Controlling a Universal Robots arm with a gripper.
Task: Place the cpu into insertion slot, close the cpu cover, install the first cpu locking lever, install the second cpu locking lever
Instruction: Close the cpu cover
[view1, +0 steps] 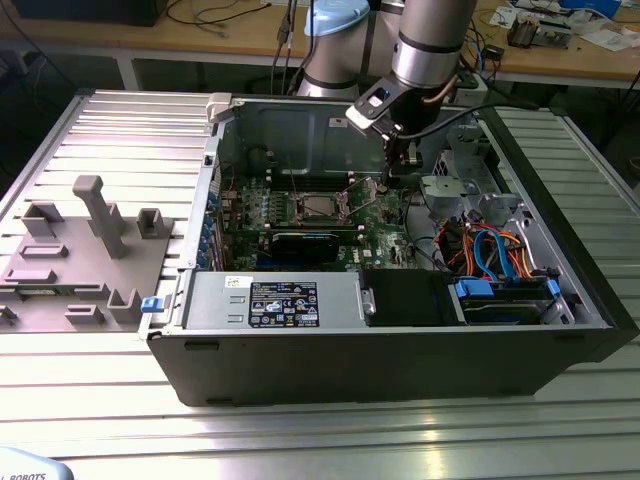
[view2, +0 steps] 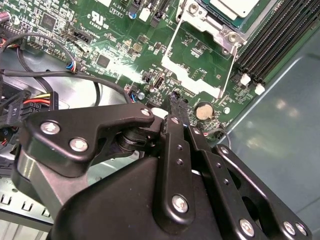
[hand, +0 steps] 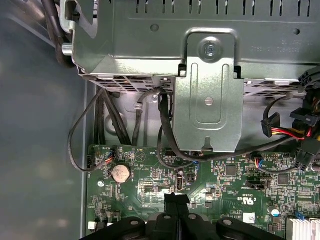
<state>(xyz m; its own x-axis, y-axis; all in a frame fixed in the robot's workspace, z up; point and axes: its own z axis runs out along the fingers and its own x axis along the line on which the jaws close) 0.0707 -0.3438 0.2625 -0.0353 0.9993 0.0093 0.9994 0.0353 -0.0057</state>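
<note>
cpu (view2: 234, 7) is sitting dull-silver side up in the insertion slot (view2: 215, 30), so the placing step is reading as done. In the exterior view the slot is lying about mid-board on the green motherboard (view1: 385, 240), inside the open computer case (view1: 400, 350) that is resting on the slatted metal desk (view1: 300, 430).

cpu cover (view2: 192, 75) is standing swung open, not lying over the chip: green board is showing through its square cut-out. Its hinged edge appears to be at the slot side. Its free edge is pointing away from the slot, toward the hand. Thin metal rods are running along the frame's sides, probably the locking levers. I cannot tell whether they are latched.

Hand (view2: 174, 102) is hovering just above the board with its fingers brought together and nothing between them. The tip is reading the same way in the first wrist view (hand: 176, 199). It is near the coin cell battery (view2: 203, 110) and touching neither the cover nor the slot.

Key relation: in the second wrist view the order outward from the hand is running free edge of the cover, hinge, then chip. In the exterior view the hand (view1: 393, 172) is hanging to the exterior view's right of the slot, with the raised cover (view1: 352, 200) between them. The long memory slots (view2: 270, 45) are lying along one side of the socket.
</note>
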